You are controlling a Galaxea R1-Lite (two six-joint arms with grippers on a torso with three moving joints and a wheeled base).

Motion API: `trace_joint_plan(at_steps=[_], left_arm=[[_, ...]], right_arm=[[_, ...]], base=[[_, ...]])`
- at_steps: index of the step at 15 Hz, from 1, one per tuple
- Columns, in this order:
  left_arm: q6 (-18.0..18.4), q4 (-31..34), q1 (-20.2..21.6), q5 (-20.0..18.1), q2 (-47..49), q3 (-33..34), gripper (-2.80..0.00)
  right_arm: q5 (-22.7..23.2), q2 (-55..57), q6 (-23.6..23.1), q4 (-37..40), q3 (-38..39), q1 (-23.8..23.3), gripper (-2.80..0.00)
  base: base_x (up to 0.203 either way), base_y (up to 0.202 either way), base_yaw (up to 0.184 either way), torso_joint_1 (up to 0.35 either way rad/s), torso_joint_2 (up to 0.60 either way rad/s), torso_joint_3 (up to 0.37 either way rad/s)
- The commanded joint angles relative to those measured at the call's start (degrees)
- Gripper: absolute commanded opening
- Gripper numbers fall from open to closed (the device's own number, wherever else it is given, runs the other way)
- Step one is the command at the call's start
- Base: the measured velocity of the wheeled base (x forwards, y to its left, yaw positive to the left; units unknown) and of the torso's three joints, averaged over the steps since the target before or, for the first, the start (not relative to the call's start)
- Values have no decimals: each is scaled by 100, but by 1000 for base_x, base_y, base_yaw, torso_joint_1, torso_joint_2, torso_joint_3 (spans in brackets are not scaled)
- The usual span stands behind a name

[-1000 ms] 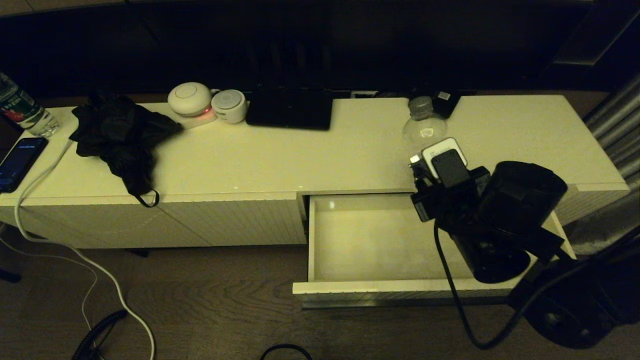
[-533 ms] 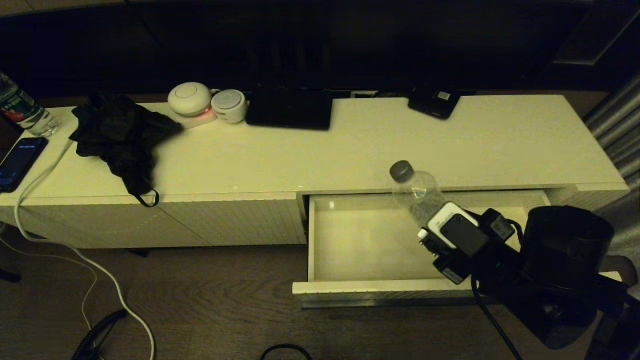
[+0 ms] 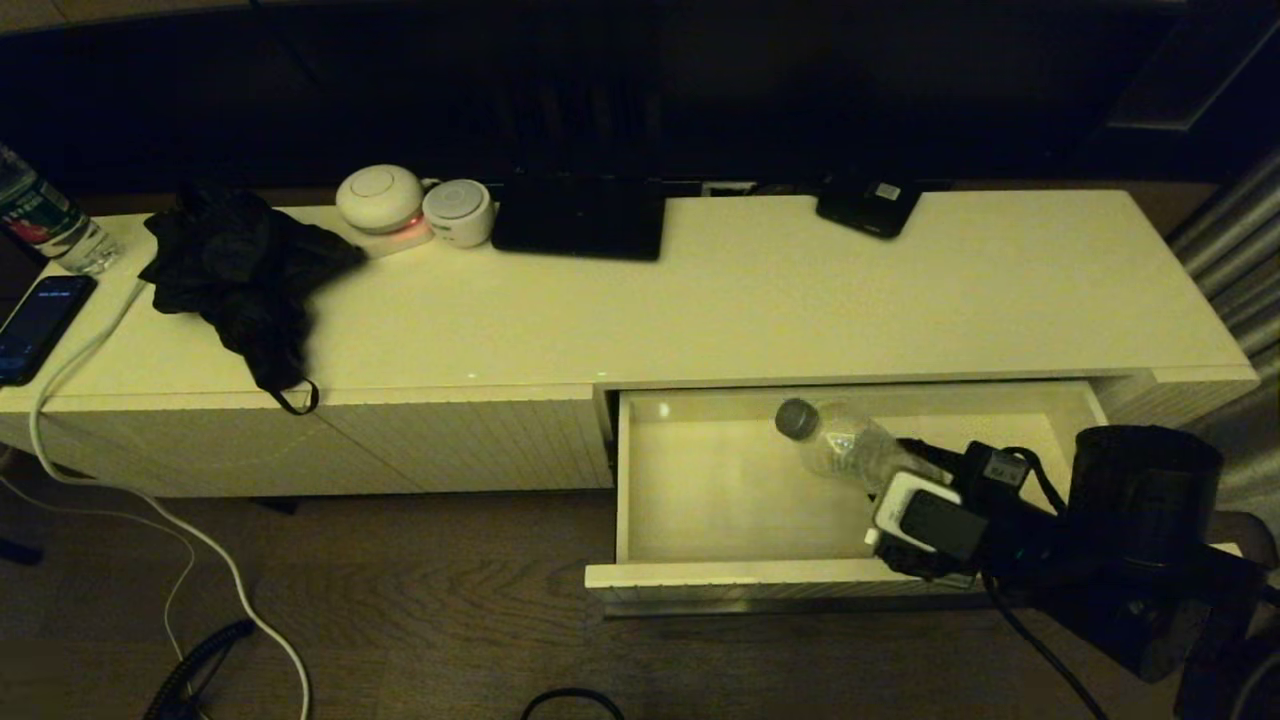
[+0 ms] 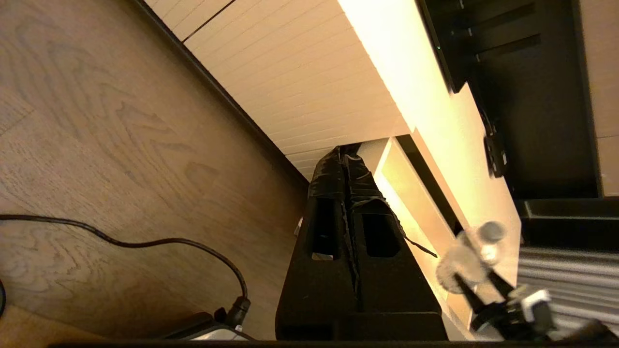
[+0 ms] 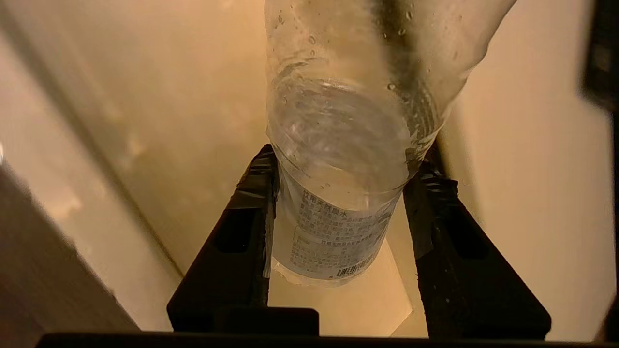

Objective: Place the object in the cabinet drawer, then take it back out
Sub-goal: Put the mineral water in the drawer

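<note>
Head view. Long white cabinet (image 3: 760, 300) spans the scene. The cabinet drawer (image 3: 720, 490) stands pulled out at the near right, its plain white inside exposed. The right gripper (image 3: 880, 478) reaches in over the drawer from the right and grasps the object (image 3: 840, 445), a small clear bottle. The bottle lies tilted, its grey cap (image 3: 796, 418) pointing far-left, above the right half of the drawer floor; whether it touches the floor cannot be told. On the cabinet top, from the left: bottle with a red-green label (image 3: 45, 225) at the far-left edge, phone (image 3: 38, 325) near it, crumpled black cloth (image 3: 240, 275), two round white devices (image 3: 415, 205), flat black slab (image 3: 580, 218), small dark device (image 3: 868, 205) at the far edge. White cable (image 3: 160, 520) trails down from the left end onto the wood floor (image 3: 400, 640).

Left wrist view. The left gripper (image 4: 349, 159) hangs beside the ribbed cabinet front, above the floor, its two black fingers (image 4: 333, 203) pressed together with nothing between them. The open drawer shows beyond it, and farther off the bottle in the other arm's grip. A black cable (image 4: 145, 241) lies on the floor.

Right wrist view. Two black fingers (image 5: 242, 232) clamp the lower, labelled part of the bottle from both sides. The pale label (image 5: 333, 241) carries small dark print. White drawer surfaces lie behind the bottle.
</note>
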Motion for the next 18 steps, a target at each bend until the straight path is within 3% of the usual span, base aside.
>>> trace_joint_plan(at_steps=[1,6,10,16,18], left_arm=[[-32,-4,0,3,-9,0,-280],[-32,-4,0,3,-9,0,-280],[-32,-4,0,3,-9,0,-280],[-32,-4,0,3,-9,0,-280],[-32,-4,0,3,-9,0,-280]], right_arm=[[304,310,-380,-24,-33,-361,-280],[671,542,-1704,159,-320,-1079,-280],[842,623,-2435,657,-547,-1348,-280],[947,565,-2623,2153,-1244,-1455,-280],[942,449,-2591,3092,-1802,-1442,-280]], base=[[0,0,0,0,0,0],[0,0,0,0,0,0],[0,0,0,0,0,0],[0,0,0,0,0,0],[0,0,0,0,0,0]])
